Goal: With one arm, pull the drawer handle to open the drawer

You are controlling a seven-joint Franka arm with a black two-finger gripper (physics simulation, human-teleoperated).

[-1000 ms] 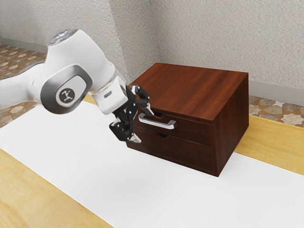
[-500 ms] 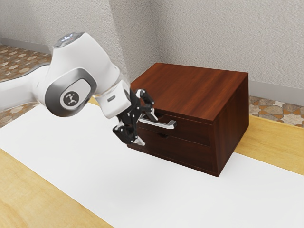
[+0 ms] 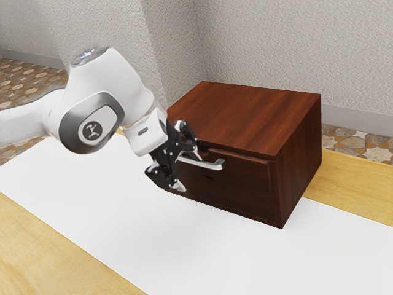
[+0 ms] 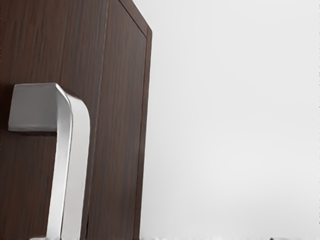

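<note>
A dark wooden cabinet stands on the white mat and has two drawers. The upper drawer carries a silver bar handle and juts out a little from the cabinet front. My black gripper is at the handle's end nearest the exterior view's left. It is open, with one finger above the bar and the other below it. The wrist view has the handle close up against the drawer front.
The lower drawer sits flush under the upper one. The white mat spreads across a light wooden table. Textured walls meet in a corner behind the cabinet.
My hand closed in on the handle's end, then drew back slightly toward the exterior view's left. The upper drawer came out a little with it.
</note>
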